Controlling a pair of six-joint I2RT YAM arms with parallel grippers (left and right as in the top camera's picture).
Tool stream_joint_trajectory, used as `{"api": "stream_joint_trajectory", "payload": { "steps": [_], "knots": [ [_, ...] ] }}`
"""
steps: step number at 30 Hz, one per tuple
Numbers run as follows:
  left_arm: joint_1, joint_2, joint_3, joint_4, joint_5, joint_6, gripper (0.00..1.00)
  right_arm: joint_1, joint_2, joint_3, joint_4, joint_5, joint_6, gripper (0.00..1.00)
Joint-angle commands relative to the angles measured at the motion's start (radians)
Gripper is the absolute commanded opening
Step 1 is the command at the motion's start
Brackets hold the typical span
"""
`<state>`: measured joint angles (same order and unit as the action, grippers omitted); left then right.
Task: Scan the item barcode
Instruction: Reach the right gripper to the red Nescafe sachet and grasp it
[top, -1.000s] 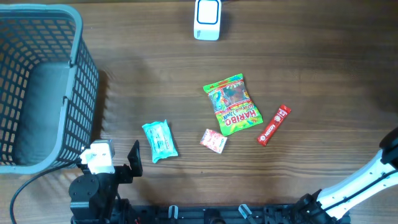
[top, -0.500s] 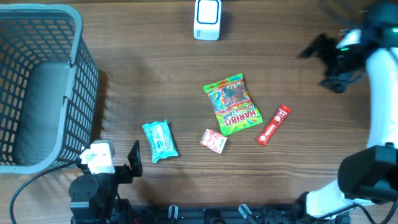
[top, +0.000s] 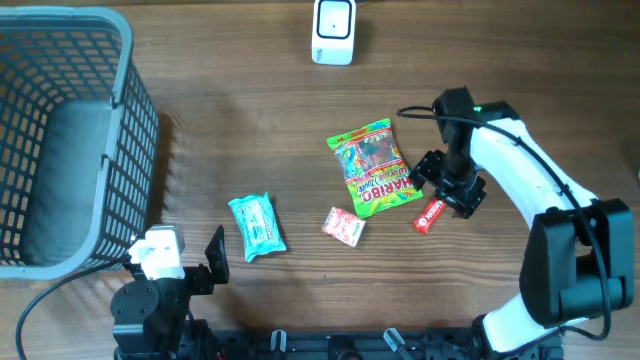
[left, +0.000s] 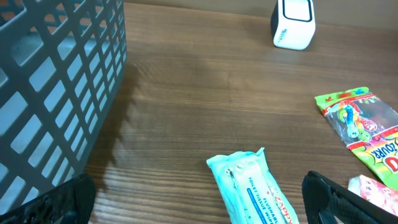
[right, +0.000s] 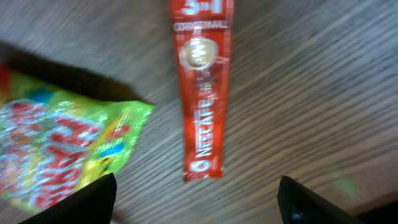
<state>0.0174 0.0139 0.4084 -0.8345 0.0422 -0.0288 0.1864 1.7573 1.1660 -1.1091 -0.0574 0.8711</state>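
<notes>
A red coffee stick (right: 202, 93) lies flat on the wooden table, just right of the green Haribo bag (top: 375, 168). My right gripper (top: 448, 187) hangs low over the stick and covers its upper half from overhead; only the lower end (top: 430, 215) shows. In the right wrist view the right gripper (right: 199, 202) is open, its fingers wide on either side of the stick's near end, touching nothing. The white barcode scanner (top: 333, 30) stands at the far edge. My left gripper (left: 199, 202) is open at the near left, with teal wipes (left: 255, 193) lying on the table to its right.
A large grey mesh basket (top: 125, 90) fills the left side of the table. A small pink packet (top: 343, 226) lies between the teal wipes (top: 257, 226) and the Haribo bag. The left arm's base (top: 150, 300) sits at the front edge.
The right arm has swung in from the table's right edge, across the far right, and dropped over the red stick. The items and the left arm have not moved.
</notes>
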Motion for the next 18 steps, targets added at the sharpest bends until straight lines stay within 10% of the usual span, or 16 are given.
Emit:
{"api": "stream_joint_trajectory", "payload": {
  "steps": [1, 18],
  "knots": [
    [-0.007, -0.007, -0.009, 0.002, -0.009, -0.002, 1.0, 0.0, 0.02, -0.089, 0.096, 0.062, 0.031, 0.8],
    [-0.007, -0.007, -0.009, 0.002, -0.009, -0.002, 1.0, 0.0, 0.087, -0.146, 0.326, 0.159, 0.053, 0.65]
  ]
}}
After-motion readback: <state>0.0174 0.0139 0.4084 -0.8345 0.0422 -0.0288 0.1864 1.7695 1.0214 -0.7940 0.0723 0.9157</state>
